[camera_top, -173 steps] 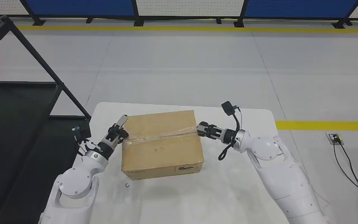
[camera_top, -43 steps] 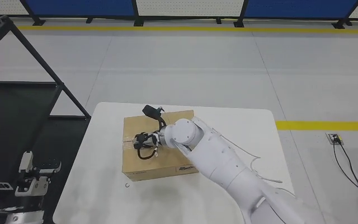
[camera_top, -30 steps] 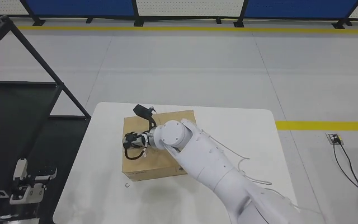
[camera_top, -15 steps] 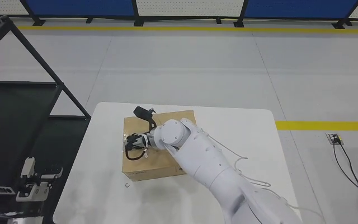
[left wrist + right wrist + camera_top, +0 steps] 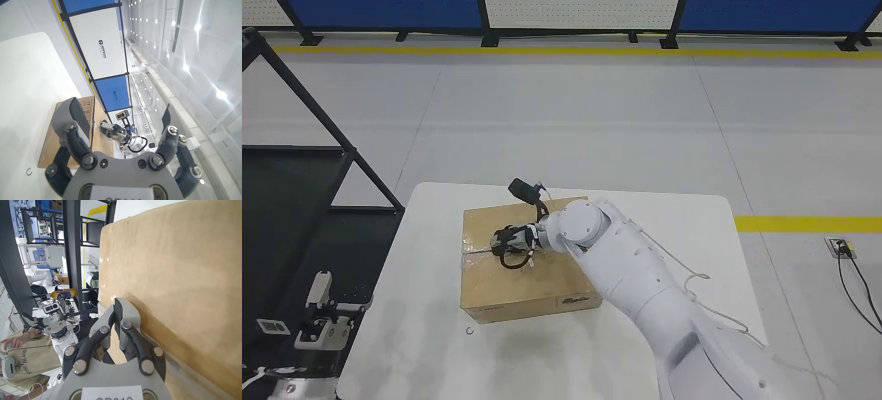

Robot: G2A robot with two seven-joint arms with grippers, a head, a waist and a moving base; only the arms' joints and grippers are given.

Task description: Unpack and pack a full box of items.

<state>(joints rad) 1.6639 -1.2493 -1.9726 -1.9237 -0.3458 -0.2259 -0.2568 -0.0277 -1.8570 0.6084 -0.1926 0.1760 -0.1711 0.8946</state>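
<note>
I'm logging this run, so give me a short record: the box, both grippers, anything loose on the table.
box: closed and taped, on the white table
right gripper: shut, at the box top by the tape
left gripper: open, empty, beside the table, away from the box
loose item: small C-shaped ring on the table near the box

So there's a white surface [image 5: 682,260] with a tiny C-shaped metal clip [image 5: 471,332] lying near its front left edge, a black metal rack [image 5: 292,200] off to the left, yellow floor lines [image 5: 807,224], and blue wall panels [image 5: 382,12] way at the back.
</note>
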